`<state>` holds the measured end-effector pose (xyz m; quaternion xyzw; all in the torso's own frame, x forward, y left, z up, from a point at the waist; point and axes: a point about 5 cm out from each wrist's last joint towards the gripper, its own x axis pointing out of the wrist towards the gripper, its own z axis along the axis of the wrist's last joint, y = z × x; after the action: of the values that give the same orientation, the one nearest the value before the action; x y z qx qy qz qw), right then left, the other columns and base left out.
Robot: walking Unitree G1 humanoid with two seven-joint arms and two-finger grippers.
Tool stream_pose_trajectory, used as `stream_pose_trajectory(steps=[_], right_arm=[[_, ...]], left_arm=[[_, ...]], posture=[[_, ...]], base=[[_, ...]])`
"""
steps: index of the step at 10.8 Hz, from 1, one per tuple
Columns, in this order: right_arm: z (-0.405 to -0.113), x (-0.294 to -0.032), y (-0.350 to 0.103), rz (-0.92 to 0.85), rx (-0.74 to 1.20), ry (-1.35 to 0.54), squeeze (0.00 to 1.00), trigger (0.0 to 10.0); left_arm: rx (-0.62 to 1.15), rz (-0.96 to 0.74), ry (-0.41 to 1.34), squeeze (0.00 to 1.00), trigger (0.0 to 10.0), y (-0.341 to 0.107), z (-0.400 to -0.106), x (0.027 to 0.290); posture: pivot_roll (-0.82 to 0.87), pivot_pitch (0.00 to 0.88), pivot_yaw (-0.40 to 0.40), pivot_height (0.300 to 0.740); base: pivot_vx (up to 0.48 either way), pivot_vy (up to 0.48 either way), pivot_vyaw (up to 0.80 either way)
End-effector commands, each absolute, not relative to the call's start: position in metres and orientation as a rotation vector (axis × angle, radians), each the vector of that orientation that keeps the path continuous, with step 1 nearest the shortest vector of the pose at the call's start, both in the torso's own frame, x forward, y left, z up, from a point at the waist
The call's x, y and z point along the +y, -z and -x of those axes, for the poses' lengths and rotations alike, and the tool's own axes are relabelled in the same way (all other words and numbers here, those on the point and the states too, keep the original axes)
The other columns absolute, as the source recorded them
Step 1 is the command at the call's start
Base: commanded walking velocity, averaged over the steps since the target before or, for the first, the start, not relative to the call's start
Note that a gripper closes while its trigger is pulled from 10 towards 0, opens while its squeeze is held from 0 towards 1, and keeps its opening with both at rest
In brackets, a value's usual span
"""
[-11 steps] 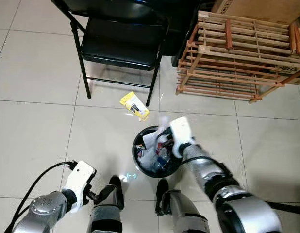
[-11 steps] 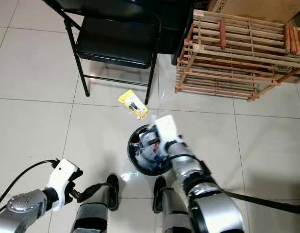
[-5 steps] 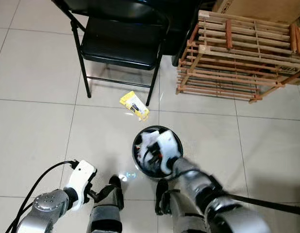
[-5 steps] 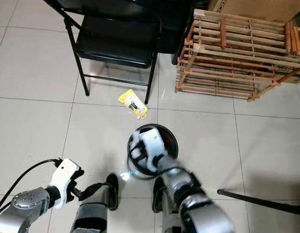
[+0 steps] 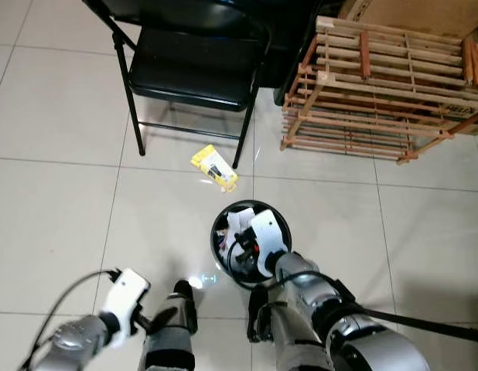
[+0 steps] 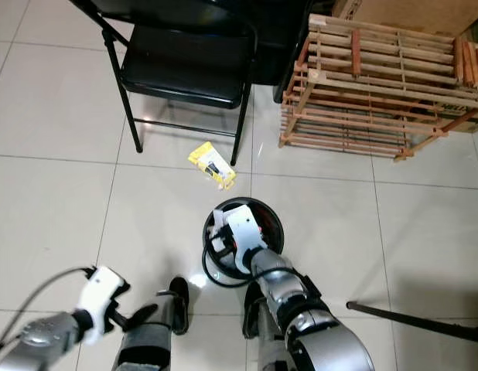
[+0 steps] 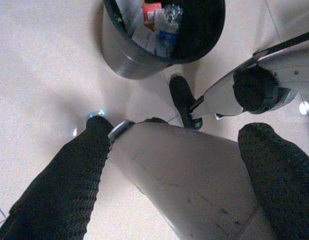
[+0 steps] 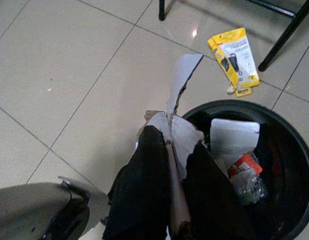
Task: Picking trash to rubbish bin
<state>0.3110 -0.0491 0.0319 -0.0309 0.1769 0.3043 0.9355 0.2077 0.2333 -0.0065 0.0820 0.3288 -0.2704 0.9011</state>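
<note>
Right wrist view: right gripper (image 8: 169,200) is clamped on a torn piece of grey cardboard (image 8: 178,95), fingers pinching it from both sides, the scrap sticking up past the fingertips. It sits over the opening of the black bin (image 8: 289,150).

Change over the last second: the right arm has swung from the bin's right side in over the opening and pulled in closer to the body. The scrap is not released, so the drop is still pending; my read is the arm is already over the opening and can let go.

The yellow packet (image 5: 214,168) lies on the tile between the bin and the chair (image 5: 192,69), same spot as before. That's the next pickup.

Left gripper (image 5: 158,321) hangs low by the left leg, idle; it has dropped slightly. Left wrist view shows its two fingers (image 7: 64,185) spread apart, holding nothing.

View differences: only the right wrist view makes the pinched cardboard clear; in the head views the wrist housing covers it. Left wrist view shows the bin's outer wall and the paper and bottle inside.
</note>
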Motion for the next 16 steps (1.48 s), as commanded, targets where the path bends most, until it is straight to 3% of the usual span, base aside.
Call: stream_pose_trajectory(steps=[1, 7, 8, 9, 16], right_arm=[[-0.308, -0.054, -0.026, 0.050, 0.378, -0.591, 0.00, 10.0], [-0.310, -0.055, -0.028, 0.041, 0.369, -0.568, 0.00, 10.0], [-0.310, -0.055, -0.028, 0.041, 0.369, -0.567, 0.29, 10.0], [-0.310, -0.055, -0.028, 0.028, 0.367, -0.570, 1.00, 10.0], [-0.308, -0.056, -0.027, 0.032, 0.362, -0.571, 1.00, 10.0]], left_arm=[[0.751, -0.163, 0.565, 0.00, 10.0, 0.024, -0.191, 0.234], [0.753, -0.174, 0.535, 0.00, 10.0, 0.043, -0.175, 0.251], [0.748, -0.179, 0.537, 0.00, 10.0, 0.045, -0.173, 0.252], [0.739, -0.184, 0.538, 0.00, 10.0, 0.045, -0.173, 0.253], [0.721, -0.194, 0.542, 0.00, 10.0, 0.045, -0.173, 0.255]], posture=[[0.53, 0.460, -0.113, 0.740], [0.53, 0.463, -0.114, 0.740], [0.53, 0.463, -0.113, 0.740], [0.53, 0.462, -0.112, 0.740], [0.53, 0.460, -0.109, 0.740]], base=[[0.000, 0.000, 0.00], [0.000, 0.000, 0.00], [0.000, 0.000, 0.00], [0.000, 0.000, 0.00], [0.000, 0.000, 0.00]])
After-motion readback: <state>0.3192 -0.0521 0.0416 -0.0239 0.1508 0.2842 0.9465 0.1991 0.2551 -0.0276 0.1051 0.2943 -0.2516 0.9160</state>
